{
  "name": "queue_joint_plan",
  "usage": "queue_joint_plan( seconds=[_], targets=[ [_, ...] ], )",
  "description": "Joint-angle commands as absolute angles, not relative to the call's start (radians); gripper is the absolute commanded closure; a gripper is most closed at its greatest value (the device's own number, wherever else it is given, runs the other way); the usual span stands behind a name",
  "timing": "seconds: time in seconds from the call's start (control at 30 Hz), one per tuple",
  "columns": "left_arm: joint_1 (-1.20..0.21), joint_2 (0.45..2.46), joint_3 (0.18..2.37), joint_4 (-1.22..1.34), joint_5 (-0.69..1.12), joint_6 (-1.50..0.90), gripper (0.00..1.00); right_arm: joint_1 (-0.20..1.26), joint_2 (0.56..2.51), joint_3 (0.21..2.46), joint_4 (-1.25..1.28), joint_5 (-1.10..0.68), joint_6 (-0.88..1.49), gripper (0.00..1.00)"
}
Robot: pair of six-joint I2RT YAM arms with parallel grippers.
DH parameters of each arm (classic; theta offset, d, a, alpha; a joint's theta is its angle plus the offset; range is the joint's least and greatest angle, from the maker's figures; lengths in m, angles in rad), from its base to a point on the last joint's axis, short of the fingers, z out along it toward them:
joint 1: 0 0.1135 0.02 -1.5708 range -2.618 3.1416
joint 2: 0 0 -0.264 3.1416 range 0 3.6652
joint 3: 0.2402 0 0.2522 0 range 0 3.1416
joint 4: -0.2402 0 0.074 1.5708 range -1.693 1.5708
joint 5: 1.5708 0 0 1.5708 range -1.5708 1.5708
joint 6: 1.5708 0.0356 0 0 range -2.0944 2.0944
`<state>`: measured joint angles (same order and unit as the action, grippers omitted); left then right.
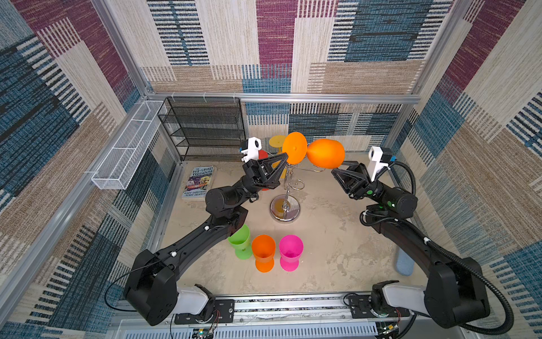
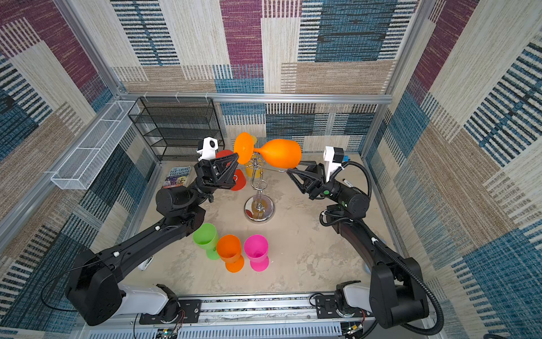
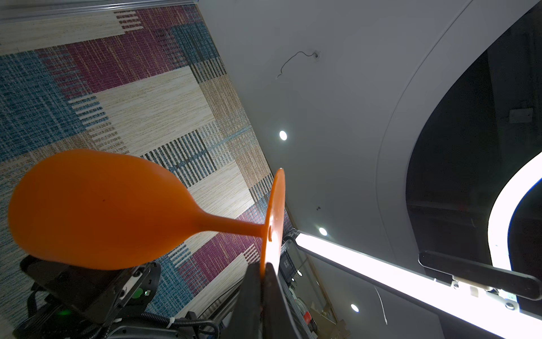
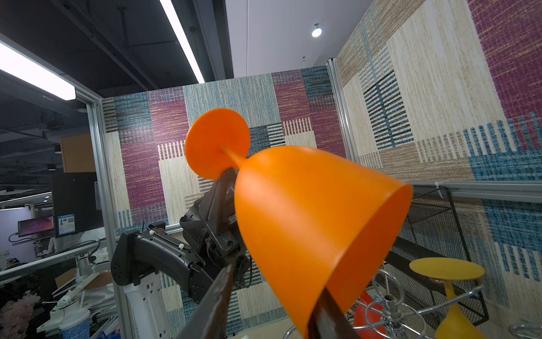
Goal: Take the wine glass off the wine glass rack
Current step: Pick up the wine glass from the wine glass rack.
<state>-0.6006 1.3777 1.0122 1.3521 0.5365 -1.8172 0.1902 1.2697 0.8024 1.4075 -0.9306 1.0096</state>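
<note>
While patchwork-carpet walls (image 1: pixel 322 44) enclose the beige worktop (image 1: pixel 337 234), the left gripper (image 1: pixel 284 155) pinches the foot of the wine glass (image 1: pixel 325 161) and the right gripper (image 1: pixel 334 170) gapes astride its rim.

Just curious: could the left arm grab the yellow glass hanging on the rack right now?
Probably not. The left gripper is shut on the foot of the orange wine glass, so it is busy, and the yellow glass hangs on the far side of the wine glass rack.
</note>
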Motion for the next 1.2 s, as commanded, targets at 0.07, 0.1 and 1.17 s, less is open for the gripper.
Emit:
queue_joint_plan(
  seconds=[0.07, 0.1, 1.17],
  targets=[
    [-0.603, 1.388, 1.011, 1.408, 0.522, -1.836, 1.0, 0.189, 1.271, 0.798, 1.587, -0.926, 1.037, 0.67],
    [-0.603, 1.39, 1.011, 1.408, 0.522, -1.836, 1.0, 0.189, 1.27, 0.796, 1.589, -0.923, 1.037, 0.68],
    [-0.618, 1.411, 1.063, 1.408, 0.542, -1.788, 0.45, 0.186, 1.019, 0.865, 0.995, -0.753, 0.898, 1.0]
  ],
)
